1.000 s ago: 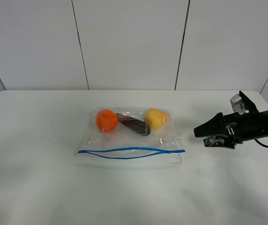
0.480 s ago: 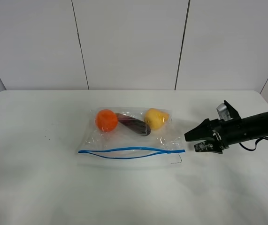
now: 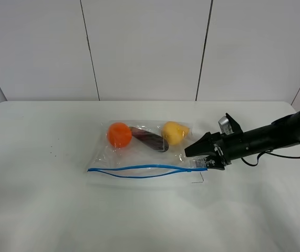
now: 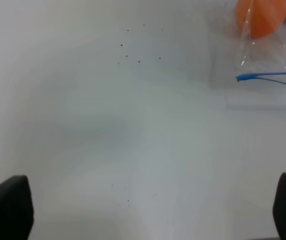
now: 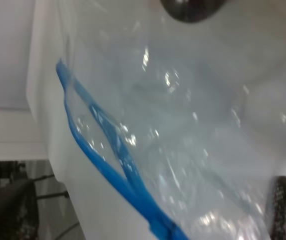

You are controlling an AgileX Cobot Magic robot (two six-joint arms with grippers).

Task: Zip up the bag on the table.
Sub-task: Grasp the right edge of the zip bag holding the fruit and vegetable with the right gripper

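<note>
The clear bag (image 3: 139, 155) lies flat on the white table (image 3: 34, 205), its blue zipper strip (image 3: 144, 170) along the near edge with the two tracks parted. An orange ball (image 3: 119, 134), a dark oblong item (image 3: 150, 139) and a yellow fruit (image 3: 174, 132) show through it. My right gripper (image 3: 196, 158) is open at the bag's right end, by the zipper's end. In the right wrist view the zipper strip (image 5: 115, 167) and bag film fill the space between the open fingers (image 5: 7, 210). My left gripper (image 4: 148, 210) is open over bare table, left of the bag's corner (image 4: 263, 75).
White wall panels (image 3: 144, 47) stand behind the table's far edge. A few dark specks (image 4: 132, 50) dot the tabletop left of the bag. The right arm (image 3: 276, 134) stretches in low from the right side.
My right gripper has travelled left across the table, from well clear of the bag to its right end at the zipper. The bag has not moved.
</note>
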